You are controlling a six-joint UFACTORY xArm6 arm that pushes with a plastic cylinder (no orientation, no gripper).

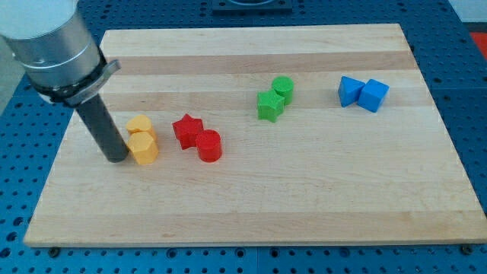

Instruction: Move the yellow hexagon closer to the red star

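Observation:
The yellow hexagon [144, 148] lies on the wooden board [251, 198] at the view's left, touching a second yellow block [139, 125] just above it. The red star [186, 129] lies a short way to the view's right of them, with a red cylinder [208, 145] touching its lower right. My tip [116, 157] stands on the board right at the left side of the yellow hexagon, touching or almost touching it.
A green star [269, 105] and a green cylinder [283, 89] sit together at the upper middle. Two blue blocks [351, 90] [374, 95] sit side by side at the upper right. The board's left edge is close to my tip.

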